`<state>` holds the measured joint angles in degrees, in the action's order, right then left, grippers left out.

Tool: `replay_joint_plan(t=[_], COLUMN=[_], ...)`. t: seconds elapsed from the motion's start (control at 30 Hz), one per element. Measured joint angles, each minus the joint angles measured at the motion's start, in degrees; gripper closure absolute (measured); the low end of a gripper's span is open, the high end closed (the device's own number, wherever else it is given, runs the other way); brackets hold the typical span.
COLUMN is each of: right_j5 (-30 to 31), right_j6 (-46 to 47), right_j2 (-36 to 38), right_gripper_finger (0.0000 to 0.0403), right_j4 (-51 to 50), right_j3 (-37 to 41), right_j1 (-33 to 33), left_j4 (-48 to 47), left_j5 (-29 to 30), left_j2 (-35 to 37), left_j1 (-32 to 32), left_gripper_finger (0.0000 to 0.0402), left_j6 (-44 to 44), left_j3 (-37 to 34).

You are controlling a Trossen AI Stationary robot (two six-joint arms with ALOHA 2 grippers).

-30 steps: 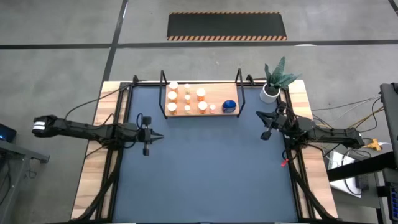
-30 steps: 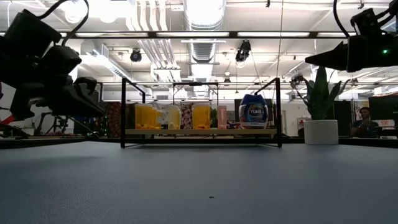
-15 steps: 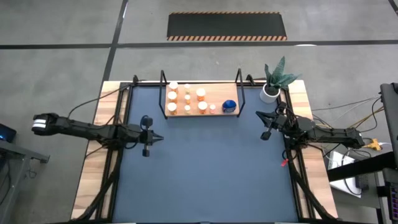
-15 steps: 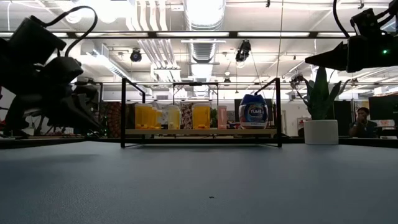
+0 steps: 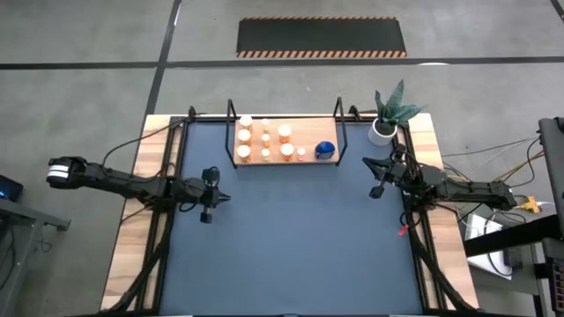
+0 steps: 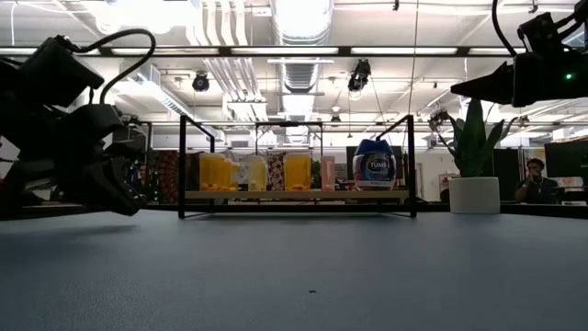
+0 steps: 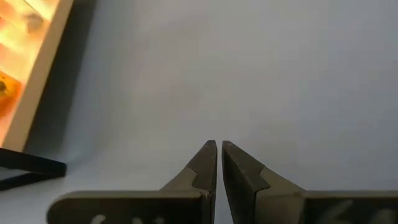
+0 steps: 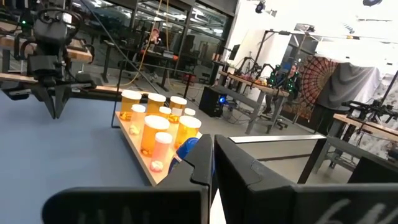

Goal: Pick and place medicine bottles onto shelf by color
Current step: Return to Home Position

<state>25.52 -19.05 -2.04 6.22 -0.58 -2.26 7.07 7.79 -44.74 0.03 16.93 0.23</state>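
The light-wood shelf (image 5: 307,141) with black wire ends sits at the mat's far middle. Several orange bottles with white caps (image 5: 264,141) stand upright on its left and middle part, and the blue bottle (image 5: 325,150) stands near its right end. The low view shows the same row of orange bottles (image 6: 248,172) and the blue bottle (image 6: 374,165). My left gripper (image 5: 226,199) is shut and empty, low over the mat in front of the shelf's left end (image 7: 37,68). My right gripper (image 5: 366,161) is shut and empty, held high to the right of the shelf.
A white pot with a green plant (image 5: 382,130) stands at the table's far right corner, just behind my right gripper. Bare blue mat (image 5: 291,238) fills the near half of the table. Black frame rails run along both side edges. People sit far off in the room.
My left gripper has sunk toward the mat and tipped its fingers downward, drifting slightly toward the near edge, with its fingers still shut. The right arm and the bottles have kept still.
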Motion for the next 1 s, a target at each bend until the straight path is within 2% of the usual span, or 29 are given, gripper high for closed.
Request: replay_joint_plan(t=[0.67,1.0], right_j5=[0.0,0.0], right_j6=[0.0,0.0], right_j2=[0.0,0.0], right_gripper_finger=[0.0394,0.0394], right_j4=[0.0,0.0], right_j3=[0.0,0.0], right_j1=[0.0,0.0], left_j4=[6.1,7.4], left_j5=[0.0,0.0], left_j2=[-8.4,-10.0], left_j1=[0.0,0.0], left_gripper_finger=[0.0394,0.0394], left_j6=[0.0,0.0], left_j3=[0.0,0.9])
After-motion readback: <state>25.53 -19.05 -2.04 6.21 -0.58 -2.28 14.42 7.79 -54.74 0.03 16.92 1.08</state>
